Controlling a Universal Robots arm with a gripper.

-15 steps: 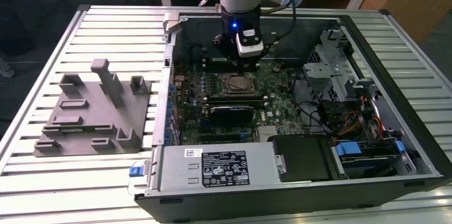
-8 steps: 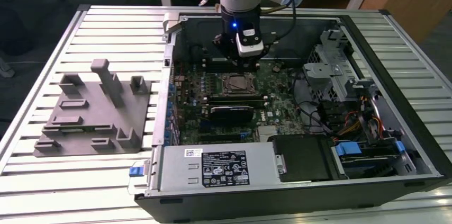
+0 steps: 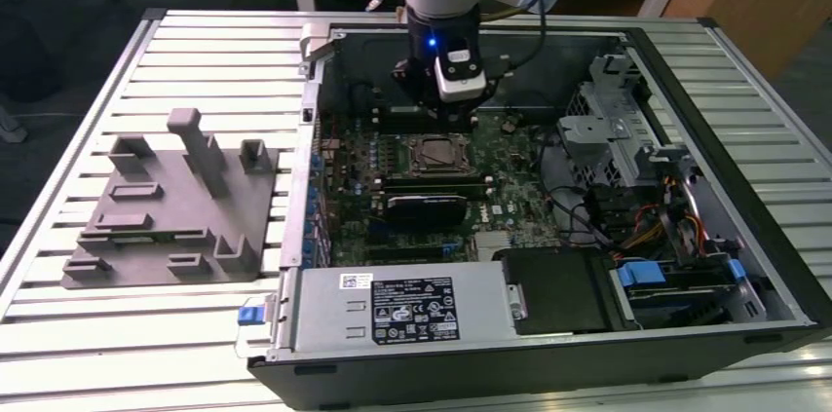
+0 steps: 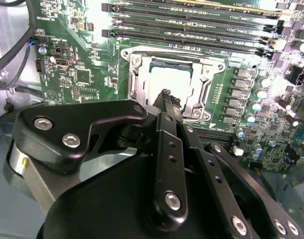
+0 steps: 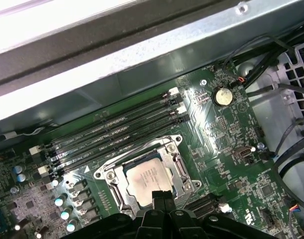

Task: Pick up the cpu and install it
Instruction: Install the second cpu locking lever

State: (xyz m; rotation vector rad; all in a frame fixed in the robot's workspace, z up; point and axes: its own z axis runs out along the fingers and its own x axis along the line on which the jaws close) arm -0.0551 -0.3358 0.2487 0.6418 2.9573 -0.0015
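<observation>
**Ana:** Ribbed pale metal worktop point(image 3: 195, 52) carries everything in the exterior view: an open black computer case point(image 3: 547, 354) lying on its side, and a grey moulded fixture point(image 3: 170, 217) on that view's left. Where is the chip?

**Ben:** Already lying in the metal-framed socket point(image 3: 439, 154) on the green motherboard point(image 3: 520, 188). The arm's black gripper point(image 3: 445, 120) hangs just above the socket's far edge.

**Ana:** And the second wrist view?

**Ben:** The small flat square cpu with its pale silver metal top point(image 4: 167, 82) sits inside the socket frame point(image 4: 137, 74), level as far as I can judge, with long black memory slots point(image 4: 182, 22) beyond it. The gripper point(image 4: 165, 94) has its tips drawn close together right over the near edge of the chip, with nothing visible between them. I cannot tell whether they touch it.

**Ana:** First wrist view?

**Ben:** Same picture: cpu point(image 5: 148, 178) seated in the frame point(image 5: 109, 177), gripper point(image 5: 162, 195) with the jaws narrow just beside its edge, a round coin battery point(image 5: 222, 96) well apart.

**Ana:** How would it handle?

**Ben:** Light, stiff and thin, I'd judge, with a smooth lid that could slip. Its underside is likely delicate, so hold it by two opposite edges, kept flat, never pressed from above.
</observation>
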